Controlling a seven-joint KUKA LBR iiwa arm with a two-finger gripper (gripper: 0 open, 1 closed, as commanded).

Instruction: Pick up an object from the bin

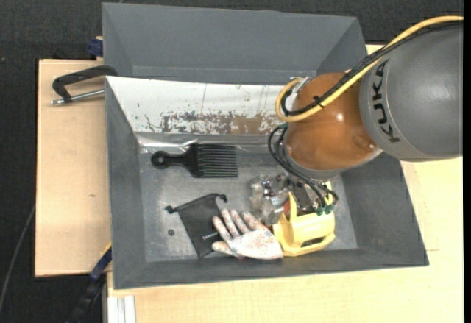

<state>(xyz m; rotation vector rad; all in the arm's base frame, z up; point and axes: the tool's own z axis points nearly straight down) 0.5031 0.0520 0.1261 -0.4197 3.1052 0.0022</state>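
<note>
From the camera view, which looks down on the bin (pixel 124 189) from above and a little to 1 side, I see the arm (pixel 423 97) reaching in from the right. Its orange cover (pixel 327 130) hangs over the right half of the floor, and the gripper (pixel 271 196) is low under that cover, near the front. It is a cluster of metal parts and dark wiring, and I cannot tell whether it is open or closed; nothing I can make out sits in it. 4 things lie on the floor. A black comb (pixel 200 160) with a short handle rests towards the back wall, well apart from the gripper. A black flat piece (pixel 193 220), tilted, lies front left. A pale speckled glove (pixel 249 239) overlaps its right edge, with the glove's digits pointing up and to the left. A yellow thing (pixel 305 232) with a dark opening, whose kind I cannot name, touches the glove's right side. The gripper stands just beside the glove's digits and the yellow thing's upper left corner, so I judge 1 of these 2 is the likely pick. They crowd together at the front, probably because the sloped walls feed loose things inward. That crowding is the risk: closing here could catch both, or drag the glove across the black piece.
</note>
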